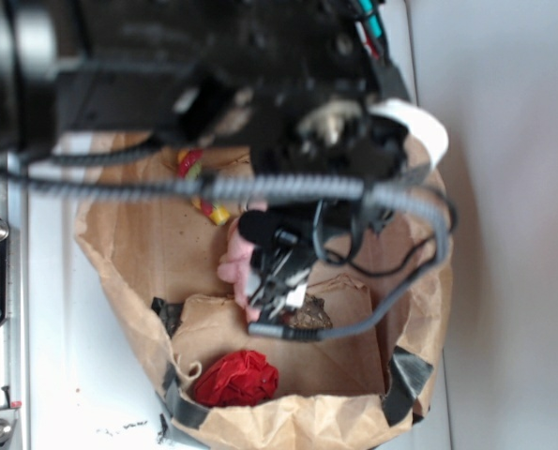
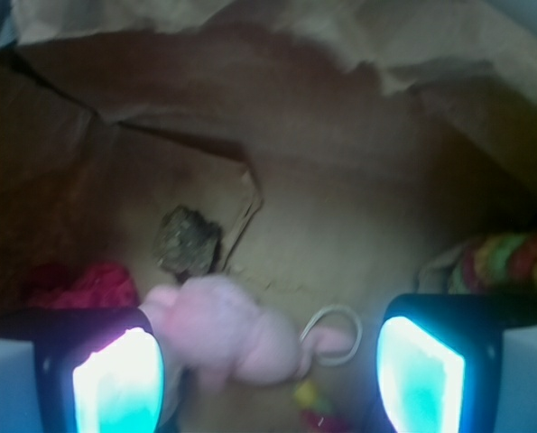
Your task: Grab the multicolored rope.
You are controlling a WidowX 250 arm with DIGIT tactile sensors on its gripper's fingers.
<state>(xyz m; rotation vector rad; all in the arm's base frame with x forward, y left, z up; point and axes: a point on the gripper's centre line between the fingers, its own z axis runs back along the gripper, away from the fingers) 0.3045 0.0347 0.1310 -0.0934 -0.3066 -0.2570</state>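
Your gripper (image 2: 268, 370) hangs inside the brown paper bag (image 1: 128, 253) with its jaws spread wide and nothing between the pads but air above the pink plush toy (image 2: 227, 334). In the wrist view you see the two glowing pads (image 2: 119, 379) at the bottom corners, one left and one right, and the plush lies on the bag floor between them, nearer the left pad. A white ring (image 2: 333, 332) sits at the plush's right end.

You find the multicolored rope (image 2: 503, 260) at the right edge of the wrist view, a thick twisted piece with red, yellow and green strands, lying against the bag wall just above the right pad. Another bit of rope-coloured strand shows at the bottom between the pads, below the plush; you cannot tell from here whether it joins the rest. In the exterior view the rope (image 1: 196, 183) peeks out near the top of the bag, mostly hidden behind the arm and its coiled cable (image 1: 260, 190).

A red wrinkly ball (image 1: 236, 377) rests at the near end of the bag in the exterior view, well apart from the rope. A dark mottled lump (image 2: 187, 239) lies on the bag floor just above the plush.
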